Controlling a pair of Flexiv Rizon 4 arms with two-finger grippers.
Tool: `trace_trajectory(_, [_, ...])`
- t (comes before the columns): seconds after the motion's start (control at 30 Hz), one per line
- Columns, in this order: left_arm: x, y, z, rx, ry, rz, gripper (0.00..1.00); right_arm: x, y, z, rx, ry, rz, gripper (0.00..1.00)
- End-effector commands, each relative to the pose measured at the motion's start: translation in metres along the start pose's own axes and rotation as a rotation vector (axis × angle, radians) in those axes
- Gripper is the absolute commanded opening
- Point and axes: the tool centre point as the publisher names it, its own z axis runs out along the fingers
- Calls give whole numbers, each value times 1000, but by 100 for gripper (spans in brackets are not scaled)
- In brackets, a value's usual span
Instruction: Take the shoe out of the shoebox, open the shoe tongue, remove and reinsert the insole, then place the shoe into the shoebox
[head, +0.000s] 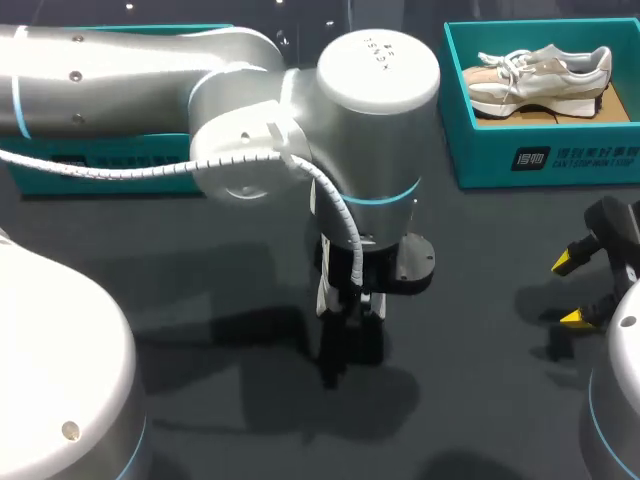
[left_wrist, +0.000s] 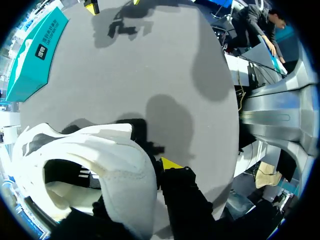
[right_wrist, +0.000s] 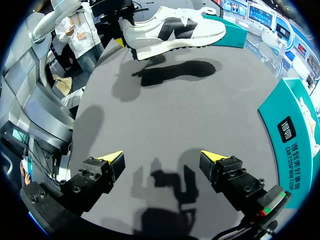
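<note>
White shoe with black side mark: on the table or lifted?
Lifted: white shoe hangs in left gripper, its shadow apart on dark grey table.

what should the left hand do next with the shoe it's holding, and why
Probably place the shoe into the shoebox. The left hand grips it at the heel end, and it hangs in the air above its own shadow. The right hand is open and well apart, so it likely isn't needed while the left hand boxes the shoe.
</note>
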Motion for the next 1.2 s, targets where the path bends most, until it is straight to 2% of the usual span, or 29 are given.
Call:
trace_trajectory(0.03, [2,18,-28,13,-6,1,0,2,0,0,3,-3,1,100])
trace_trajectory(0.3, [2,18,-28,13,-6,1,0,2,0,0,3,-3,1,100])
trace_trajectory(0.37, [9,15,-37,19,-12,28,0,2,0,0,3,-3,1,100])
trace_trajectory(0.43, [9,21,-54,31,-14,42,0,2,0,0,3,-3,1,100])
trace_trajectory(0.5, [6,34,-76,42,-24,40,0,2,0,0,3,-3,1,100])
trace_trajectory(0.63, [-17,70,-106,52,-11,32,0,2,0,0,3,-3,1,100])
trace_trajectory(0.77, [-36,112,-132,18,-24,11,0,2,0,0,3,-3,1,100])
trace_trajectory(0.83, [-47,135,-143,25,-11,-10,0,2,0,0,3,-3,1,100])
trace_trajectory(0.97, [-66,180,-164,-33,-42,-59,0,2,0,0,3,-3,1,100])
trace_trajectory(1.2, [-66,180,-164,-33,-42,-59,0,2,0,0,3,-3,1,100])
